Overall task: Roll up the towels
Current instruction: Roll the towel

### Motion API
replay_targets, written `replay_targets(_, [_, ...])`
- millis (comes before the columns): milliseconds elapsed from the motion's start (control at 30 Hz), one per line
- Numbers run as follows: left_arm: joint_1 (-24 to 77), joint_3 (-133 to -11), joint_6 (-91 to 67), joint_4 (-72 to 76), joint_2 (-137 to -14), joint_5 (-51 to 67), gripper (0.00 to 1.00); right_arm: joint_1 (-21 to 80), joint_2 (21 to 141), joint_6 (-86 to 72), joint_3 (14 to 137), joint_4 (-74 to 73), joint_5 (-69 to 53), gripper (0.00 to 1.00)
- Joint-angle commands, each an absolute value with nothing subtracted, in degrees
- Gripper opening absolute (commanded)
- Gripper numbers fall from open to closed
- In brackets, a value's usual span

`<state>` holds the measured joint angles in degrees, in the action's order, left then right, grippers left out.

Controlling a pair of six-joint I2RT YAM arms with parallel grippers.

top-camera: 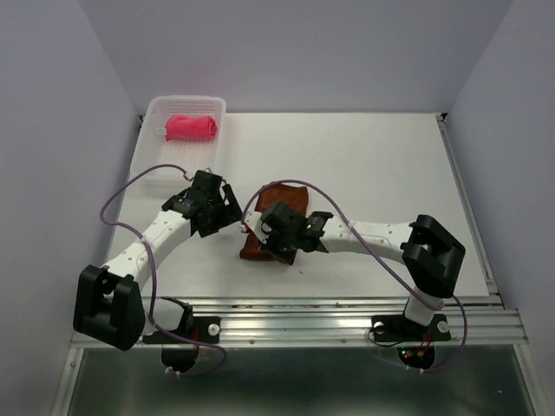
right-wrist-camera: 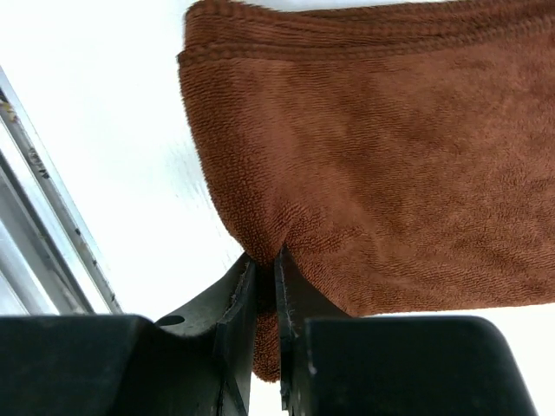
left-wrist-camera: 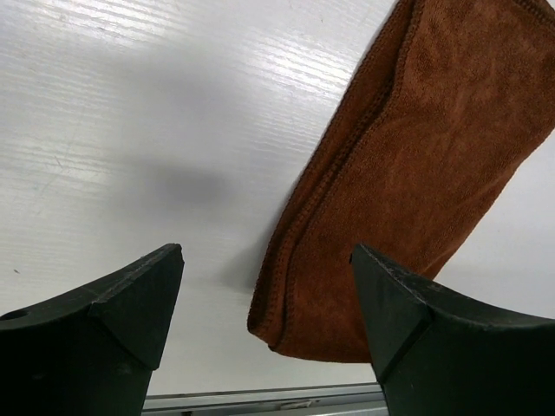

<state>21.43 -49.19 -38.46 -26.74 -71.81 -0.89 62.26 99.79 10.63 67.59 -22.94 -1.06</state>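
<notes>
The rust brown towel (top-camera: 288,194) lies flat and folded near the middle of the table, partly under my right arm. In the right wrist view, my right gripper (right-wrist-camera: 263,260) is shut on the near edge of the brown towel (right-wrist-camera: 364,156), with a pinch of cloth between the jaws. My left gripper (top-camera: 227,208) hovers just left of that towel, open, with nothing held. In the left wrist view, a corner of the brown towel (left-wrist-camera: 416,156) lies between and beyond the spread fingers of my left gripper (left-wrist-camera: 267,256). The pink-red towel (top-camera: 191,127) sits rolled inside the basket.
The translucent white basket (top-camera: 186,102) stands at the table's back left corner. An aluminium rail (top-camera: 329,312) runs along the near edge of the table. Purple cables loop beside both arms. Pale walls close in the left, right and back.
</notes>
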Motion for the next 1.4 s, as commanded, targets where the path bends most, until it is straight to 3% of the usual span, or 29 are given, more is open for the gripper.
replay_targets(0, [20.2, -50.8, -36.1, -28.3, -70.0, 1.6, 0.90, 57.3, 99.8, 8.5, 71.5, -25.1, -13.3, 0.16])
replay_targets(367, [19.9, -49.7, -28.6, -26.4, -68.9, 10.6, 0.90, 45.2, 107.8, 4.1, 77.2, -27.0, -34.6, 0.17])
replay_targets(500, [20.0, -45.8, -28.1, -23.4, -67.6, 14.8, 0.90, 43.4, 111.9, 4.7, 80.3, -30.1, -36.4, 0.17])
replay_targets(600, [21.4, -41.1, -29.4, -17.0, -64.7, 19.8, 0.99, 42.3, 113.8, 4.0, 81.5, -30.9, -36.0, 0.17])
replay_targets(667, [22.3, -38.2, -30.8, -13.2, -63.5, 21.4, 0.99, 40.7, 114.3, 3.3, 81.9, -31.2, -36.0, 0.18])
replay_targets(900, [23.5, -35.0, -34.8, -9.8, -66.2, 18.5, 0.99, 40.2, 115.3, 4.7, 82.6, -32.0, -38.2, 0.24])
replay_targets(1067, [23.5, -35.2, -36.9, -8.2, -70.0, 11.2, 0.97, 40.2, 115.3, 5.9, 82.1, -32.7, -38.0, 0.26])
replay_targets(1367, [23.4, -33.6, -37.3, -1.6, -75.1, 13.1, 0.82, 39.6, 115.3, 5.1, 82.3, -32.4, -33.8, 0.36])
